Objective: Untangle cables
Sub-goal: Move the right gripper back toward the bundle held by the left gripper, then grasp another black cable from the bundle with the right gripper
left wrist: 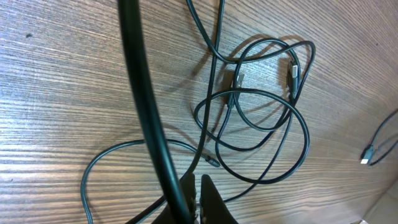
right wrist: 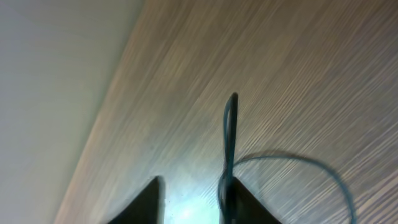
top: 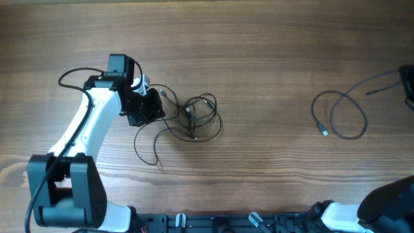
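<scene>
A loose clump of thin black cables [top: 200,118] lies left of the table's middle; in the left wrist view [left wrist: 261,118] it shows as overlapping loops with silvery plug tips. My left gripper [top: 152,107] sits at the clump's left edge. Its jaws [left wrist: 198,190] are shut, and one black cable strand [left wrist: 140,106] rises from them close to the camera. A separate cable [top: 341,114] lies looped at the right, its middle running to my right gripper [top: 409,84] at the frame edge. The right jaws [right wrist: 194,190] are open, with that cable [right wrist: 230,130] resting against the inner side of the right finger.
The wooden table [top: 259,52] spans the view. The left arm's own thicker wire [top: 74,72] loops behind its wrist. The arm bases [top: 65,194] stand along the front edge. The table's edge shows in the right wrist view [right wrist: 106,112].
</scene>
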`<act>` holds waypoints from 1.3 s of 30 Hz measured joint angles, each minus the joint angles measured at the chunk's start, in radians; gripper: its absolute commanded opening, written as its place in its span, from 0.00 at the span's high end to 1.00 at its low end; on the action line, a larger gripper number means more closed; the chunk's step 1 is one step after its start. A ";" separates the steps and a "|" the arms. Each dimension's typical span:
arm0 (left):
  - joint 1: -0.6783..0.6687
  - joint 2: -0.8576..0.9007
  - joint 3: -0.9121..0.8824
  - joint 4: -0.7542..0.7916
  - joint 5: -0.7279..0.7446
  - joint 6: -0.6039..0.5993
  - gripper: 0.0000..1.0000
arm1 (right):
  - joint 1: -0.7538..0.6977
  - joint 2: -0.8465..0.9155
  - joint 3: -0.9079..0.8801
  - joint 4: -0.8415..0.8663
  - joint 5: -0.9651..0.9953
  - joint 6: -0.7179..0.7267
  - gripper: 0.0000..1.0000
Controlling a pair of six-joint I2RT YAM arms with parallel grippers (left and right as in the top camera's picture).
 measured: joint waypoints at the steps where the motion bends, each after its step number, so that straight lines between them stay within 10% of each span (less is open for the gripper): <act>1: 0.000 0.000 0.000 0.000 0.000 0.000 0.96 | 0.000 0.000 0.000 -0.006 -0.005 -0.002 0.28; 22: 0.000 0.000 0.000 0.012 0.000 0.000 0.96 | 0.036 0.000 0.000 -0.190 -0.025 -0.077 0.07; 39: -0.028 -0.050 0.000 0.315 0.508 0.066 0.96 | 0.719 0.000 0.000 -0.186 -0.119 -0.348 0.06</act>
